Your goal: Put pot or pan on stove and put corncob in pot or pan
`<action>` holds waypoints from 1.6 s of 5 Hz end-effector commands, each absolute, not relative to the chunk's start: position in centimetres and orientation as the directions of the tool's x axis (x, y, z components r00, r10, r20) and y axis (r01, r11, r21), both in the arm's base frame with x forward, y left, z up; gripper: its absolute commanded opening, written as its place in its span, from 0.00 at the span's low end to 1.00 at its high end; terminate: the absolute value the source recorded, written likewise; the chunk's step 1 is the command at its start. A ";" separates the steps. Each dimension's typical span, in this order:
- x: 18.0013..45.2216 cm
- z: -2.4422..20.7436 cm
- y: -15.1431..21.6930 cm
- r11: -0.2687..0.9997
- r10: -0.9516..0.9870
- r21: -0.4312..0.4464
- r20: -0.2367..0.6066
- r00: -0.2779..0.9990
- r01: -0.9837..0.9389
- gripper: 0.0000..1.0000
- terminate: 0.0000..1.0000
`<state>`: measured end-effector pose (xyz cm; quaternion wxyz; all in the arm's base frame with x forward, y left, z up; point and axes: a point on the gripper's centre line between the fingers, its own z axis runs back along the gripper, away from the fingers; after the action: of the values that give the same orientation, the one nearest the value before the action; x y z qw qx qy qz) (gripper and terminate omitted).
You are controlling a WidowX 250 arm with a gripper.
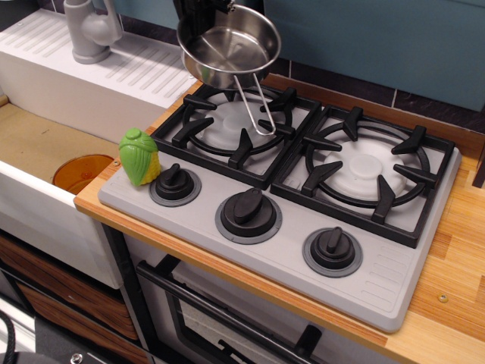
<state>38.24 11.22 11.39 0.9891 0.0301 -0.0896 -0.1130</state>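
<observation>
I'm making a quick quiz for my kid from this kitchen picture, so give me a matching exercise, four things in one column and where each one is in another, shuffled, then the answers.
Things:
1. shiny round steel pan
2. yellow toy corncob in green husk
3. grey plastic tap
4. orange round bowl

Places:
A. on the sink's floor
B. back left, on the white ribbed drainboard
C. held up over the back of the left burner
D. front left corner of the grey two-burner stove, beside a black knob

Pairs: 1-C, 2-D, 3-B, 4-A
</observation>
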 end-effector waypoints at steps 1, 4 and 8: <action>38.4 11.0 11.2 0.975 -0.216 0.101 0.233 0.948 0.197 0.00 0.00; 37.8 8.2 9.3 0.982 -0.187 0.075 0.258 0.948 0.173 1.00 0.00; 34.7 12.9 6.9 0.987 -0.157 0.055 0.195 0.968 0.149 1.00 0.00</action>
<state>33.89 6.87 10.31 0.9953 0.0062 -0.0598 -0.0754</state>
